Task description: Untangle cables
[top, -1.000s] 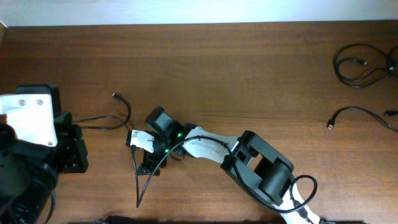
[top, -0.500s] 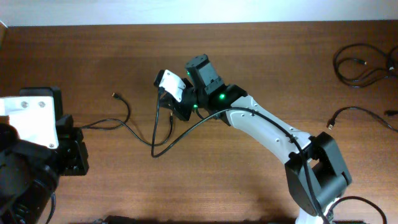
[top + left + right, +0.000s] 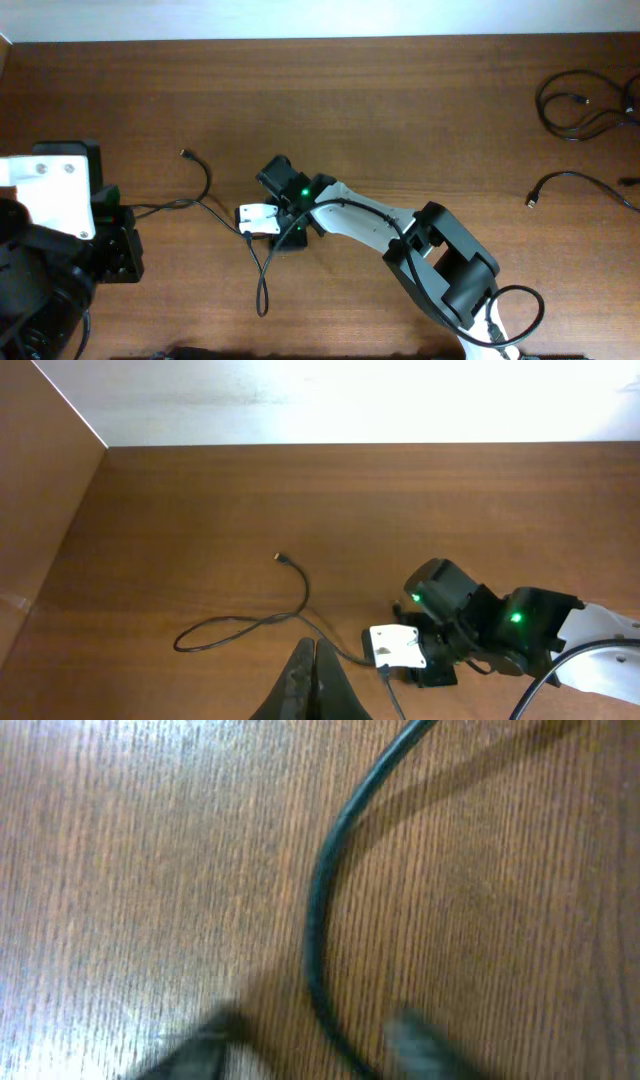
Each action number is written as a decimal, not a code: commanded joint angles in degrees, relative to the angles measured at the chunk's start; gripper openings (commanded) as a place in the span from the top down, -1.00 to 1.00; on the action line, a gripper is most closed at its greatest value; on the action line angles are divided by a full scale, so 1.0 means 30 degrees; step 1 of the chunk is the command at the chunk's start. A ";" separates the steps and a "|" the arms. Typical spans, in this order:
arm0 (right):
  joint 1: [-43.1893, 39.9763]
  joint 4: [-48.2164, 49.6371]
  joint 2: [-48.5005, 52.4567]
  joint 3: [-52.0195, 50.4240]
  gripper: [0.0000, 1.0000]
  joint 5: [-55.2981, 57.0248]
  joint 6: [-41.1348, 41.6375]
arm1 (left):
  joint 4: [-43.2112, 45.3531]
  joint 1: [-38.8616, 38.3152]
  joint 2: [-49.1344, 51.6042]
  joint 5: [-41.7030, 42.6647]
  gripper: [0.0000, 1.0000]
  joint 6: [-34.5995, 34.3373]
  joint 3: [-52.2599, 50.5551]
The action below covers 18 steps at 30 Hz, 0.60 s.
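Here cable [image 3: 314, 920] sits btwn right gripper [image 3: 312, 1045] jaws.

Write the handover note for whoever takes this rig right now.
Left gripper: fingers together, nothing visible between them.
Right gripper: down at the middle cable; its wrist view is too blurred to tell whether it grips.
Far right of the table: a looped bundle and a single strand, lying apart.
Done: single strand separated.
Left: straighten the middle cable, probably open the looped bundle.
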 commanded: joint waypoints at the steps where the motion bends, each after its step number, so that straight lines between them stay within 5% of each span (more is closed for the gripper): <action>1: -0.0291 -0.0357 0.1231 -0.0138 0.92 0.1056 -0.0313 | -0.0087 0.0058 0.0029 0.0197 1.00 -0.0189 -0.0015; 4: -0.0765 -0.0510 0.0444 0.0255 0.92 0.1020 0.0889 | -0.0117 0.0058 0.0029 0.0197 1.00 -0.0189 -0.0015; 11: -0.3971 -0.3934 -0.7730 0.6994 0.93 0.2645 0.9719 | 0.0124 0.0058 0.0029 0.0197 1.00 -0.0189 -0.0015; 16: -0.9653 -0.4575 -1.4265 0.7388 0.93 0.4503 1.5628 | 0.0124 0.0058 0.0029 0.0211 1.00 -0.0189 -0.0015; 18: -1.1052 -0.5195 -1.5336 0.7315 0.92 0.2368 1.5511 | 0.0124 0.0058 0.0029 0.0925 1.00 -0.0182 -0.0015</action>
